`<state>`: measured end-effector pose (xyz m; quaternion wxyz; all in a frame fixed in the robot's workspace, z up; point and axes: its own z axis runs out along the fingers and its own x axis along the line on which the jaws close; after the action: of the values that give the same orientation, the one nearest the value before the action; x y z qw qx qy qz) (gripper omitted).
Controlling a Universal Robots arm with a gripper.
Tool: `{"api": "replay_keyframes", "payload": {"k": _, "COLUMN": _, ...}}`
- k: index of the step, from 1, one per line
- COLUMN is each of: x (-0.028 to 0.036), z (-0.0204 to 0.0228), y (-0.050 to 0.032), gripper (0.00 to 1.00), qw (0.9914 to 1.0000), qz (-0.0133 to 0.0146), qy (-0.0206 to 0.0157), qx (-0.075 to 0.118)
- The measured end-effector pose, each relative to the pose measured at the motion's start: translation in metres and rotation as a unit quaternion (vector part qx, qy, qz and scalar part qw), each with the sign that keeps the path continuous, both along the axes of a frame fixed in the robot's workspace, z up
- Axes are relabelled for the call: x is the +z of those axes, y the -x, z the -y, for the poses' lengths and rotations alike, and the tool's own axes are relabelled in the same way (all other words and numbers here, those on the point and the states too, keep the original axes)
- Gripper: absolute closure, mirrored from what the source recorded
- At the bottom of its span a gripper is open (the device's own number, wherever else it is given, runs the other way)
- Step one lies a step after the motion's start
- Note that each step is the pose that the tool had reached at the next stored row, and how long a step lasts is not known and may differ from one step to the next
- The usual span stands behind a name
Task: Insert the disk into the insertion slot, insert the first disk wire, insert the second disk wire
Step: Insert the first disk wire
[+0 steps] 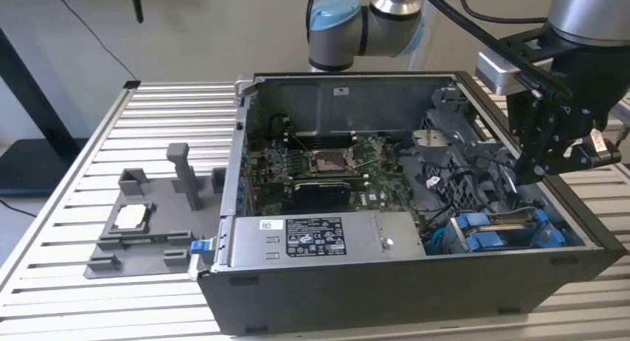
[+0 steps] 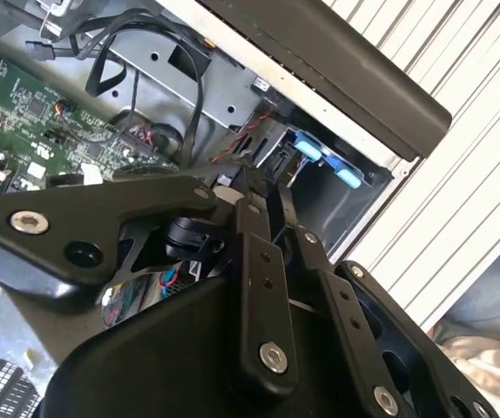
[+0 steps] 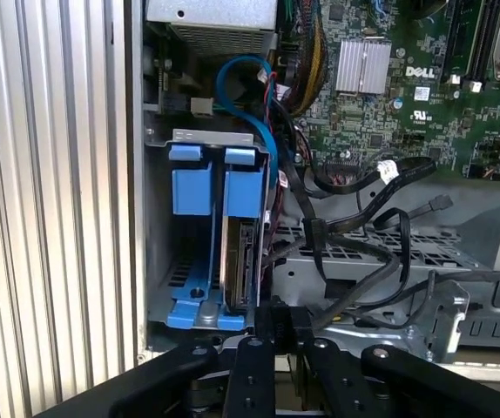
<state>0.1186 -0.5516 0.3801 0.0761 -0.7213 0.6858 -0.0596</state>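
The flat silver-grey hard drive (image 3: 243,261) in its bright blue plastic carrier stands on edge inside the narrow grey metal drive cage (image 3: 158,218) with blue fittings, at the open black computer case's (image 1: 394,300) corner on the exterior view's right; the black gripper (image 3: 282,319) hangs over the cage, fingers drawn together, a black cable held between them; loose black cables (image 3: 354,185) lie beside the cage.

One computer case (image 1: 394,304) is counted on one slatted table (image 1: 59,282). One motherboard (image 1: 335,171) and one grey metal box (image 1: 394,241) are seen inside the case. One insertion slot (image 3: 156,218) is counted, with two blue carriers (image 3: 191,187) and one disk (image 3: 239,261), seen edge-on. Also counted are one blue cable (image 3: 243,59), one silver heatsink (image 3: 363,66), one grey fixture (image 1: 147,238), one arm (image 1: 364,23) and one gripper (image 3: 282,322).
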Motion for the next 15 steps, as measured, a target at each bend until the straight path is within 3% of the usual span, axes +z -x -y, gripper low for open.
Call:
{"api": "replay_keyframes", "payload": {"k": 7, "x": -0.0002, "z": 0.0000, "y": -0.0002, "gripper": 0.81, "qw": 1.00000, "qz": -0.0009, "qy": 0.0000, "qx": 0.000}}
{"api": "replay_keyframes", "payload": {"k": 8, "x": -0.0005, "z": 0.0000, "y": -0.0007, "gripper": 0.81, "qw": 0.99999, "qz": -0.0043, "qy": -0.0002, "qx": 0.000}}
{"api": "replay_keyframes", "payload": {"k": 11, "x": -0.0015, "z": 0.0000, "y": -0.0035, "gripper": 0.81, "qw": 0.99981, "qz": -0.0195, "qy": 0.0003, "qx": 0.000}}
{"api": "replay_keyframes", "payload": {"k": 15, "x": -0.0034, "z": 0.0001, "y": -0.0103, "gripper": 0.81, "qw": 0.99938, "qz": -0.0353, "qy": 0.0004, "qx": 0.000}}
